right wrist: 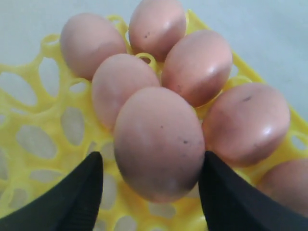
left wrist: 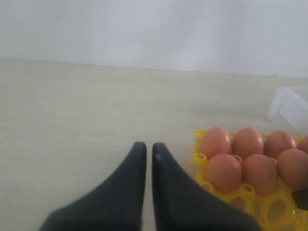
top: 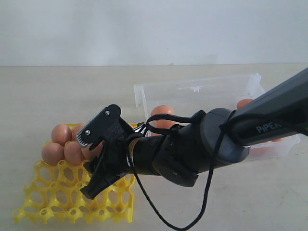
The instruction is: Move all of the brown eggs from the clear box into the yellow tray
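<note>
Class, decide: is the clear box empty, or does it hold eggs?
Not empty: at least two eggs show inside the box; the arm hides part of it.

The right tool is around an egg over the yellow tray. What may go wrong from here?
The egg inside the right tool lies close beside other eggs; a sideways move of the tool might knock one or crack a shell.
I cannot see whether this egg rests fully in a cup of the yellow tray, so it may roll once left free.

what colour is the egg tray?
The tray is bright yellow; shows best in the right wrist view.
</note>
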Motion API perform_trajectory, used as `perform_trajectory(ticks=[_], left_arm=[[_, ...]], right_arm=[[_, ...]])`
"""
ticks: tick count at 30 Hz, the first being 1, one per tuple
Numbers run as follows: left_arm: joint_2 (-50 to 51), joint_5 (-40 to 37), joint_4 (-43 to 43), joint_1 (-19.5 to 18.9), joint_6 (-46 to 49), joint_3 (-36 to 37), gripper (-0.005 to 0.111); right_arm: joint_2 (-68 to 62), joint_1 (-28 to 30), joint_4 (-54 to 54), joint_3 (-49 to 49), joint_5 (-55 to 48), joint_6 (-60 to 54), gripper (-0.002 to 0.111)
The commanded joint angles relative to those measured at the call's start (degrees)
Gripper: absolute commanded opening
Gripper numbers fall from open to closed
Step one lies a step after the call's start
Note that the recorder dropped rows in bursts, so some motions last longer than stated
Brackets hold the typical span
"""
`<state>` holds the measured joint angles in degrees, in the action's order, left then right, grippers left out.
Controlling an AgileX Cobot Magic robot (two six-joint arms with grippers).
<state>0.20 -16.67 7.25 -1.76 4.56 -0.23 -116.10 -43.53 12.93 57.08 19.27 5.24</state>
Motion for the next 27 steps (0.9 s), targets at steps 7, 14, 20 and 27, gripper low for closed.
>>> perform_trajectory(ticks=[7,14,20,27], left_arm=[[-0.2,0.41,-0.31,0.36,-0.01,0.23,0.004],[-0.2,0.41,-0.31,0.36,-0.01,0.23,0.004],[-0.2,0.41,-0.31,0.36,-0.01,0.23,0.004],[-0.2,0.41,-0.31,0.36,-0.01,0.23,0.004]], right_arm=[[4.92,-0.34,-2.06,0.24,-0.74,-10.2,0.05],[7.12,-0.34,-6.4,0.24,1.79,-14.28,0.05],[19.52,4.38,-52.31,2.87,5.35,-40.91,0.044],[16.42,26.26,-80.36,12.93,-36.93,-65.31,0.037]])
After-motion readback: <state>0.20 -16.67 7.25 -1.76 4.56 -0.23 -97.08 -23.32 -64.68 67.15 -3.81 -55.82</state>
